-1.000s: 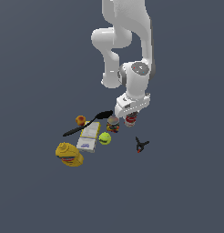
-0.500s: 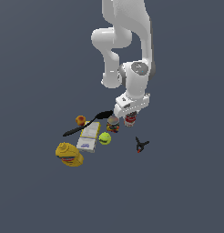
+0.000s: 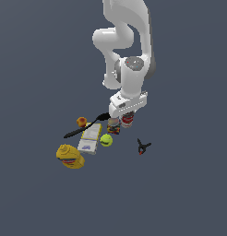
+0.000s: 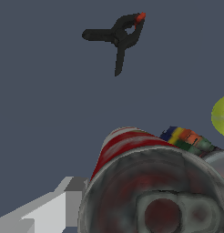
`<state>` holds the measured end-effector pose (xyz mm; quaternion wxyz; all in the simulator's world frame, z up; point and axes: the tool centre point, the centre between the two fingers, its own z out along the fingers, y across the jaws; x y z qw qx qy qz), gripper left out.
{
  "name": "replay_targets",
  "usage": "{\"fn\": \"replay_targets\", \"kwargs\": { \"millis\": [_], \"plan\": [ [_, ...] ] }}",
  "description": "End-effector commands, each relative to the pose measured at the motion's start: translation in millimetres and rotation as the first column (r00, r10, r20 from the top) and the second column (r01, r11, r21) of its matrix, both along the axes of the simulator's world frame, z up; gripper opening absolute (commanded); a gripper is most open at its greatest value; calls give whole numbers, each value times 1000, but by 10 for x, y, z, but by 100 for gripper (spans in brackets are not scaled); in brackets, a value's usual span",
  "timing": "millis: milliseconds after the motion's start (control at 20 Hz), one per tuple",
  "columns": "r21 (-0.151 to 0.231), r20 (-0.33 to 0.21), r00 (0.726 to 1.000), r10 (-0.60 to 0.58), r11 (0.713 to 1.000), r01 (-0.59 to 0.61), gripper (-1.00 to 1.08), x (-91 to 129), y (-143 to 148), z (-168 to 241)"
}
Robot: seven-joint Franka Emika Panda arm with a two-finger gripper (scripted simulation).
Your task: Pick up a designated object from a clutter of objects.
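The designated object, a red and white can [image 3: 128, 120] with a grey lid, stands at the back right of the clutter of objects [image 3: 94, 136]. My gripper [image 3: 127, 115] hangs straight over it, its jaws down around the can and shut on it. In the wrist view the can [image 4: 150, 182] fills the lower half of the frame close up, with one grey finger [image 4: 45, 216] pressed against its side. A similar can with a multicoloured label [image 3: 114, 127] [image 4: 184, 137] stands right beside it.
A yellow-green ball [image 3: 106, 140], white box [image 3: 89, 139], black spatula [image 3: 85, 125], orange fruit [image 3: 81, 121] and yellow mustard bottle [image 3: 70, 156] lie toward the exterior view's left. A black clamp [image 3: 143, 146] [image 4: 118, 36] lies apart on the exterior view's right.
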<state>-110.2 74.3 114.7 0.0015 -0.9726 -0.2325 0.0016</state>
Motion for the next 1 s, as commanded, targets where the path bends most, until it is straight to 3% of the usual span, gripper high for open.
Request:
{"fn": "replay_targets", "kwargs": {
  "millis": [0,950],
  "plan": [
    [1,4,1000,-1,1000,1,-100,86,-148,151],
    [0,4,1000,-1,1000,1,-100,884,-1657,1562]
  ]
}}
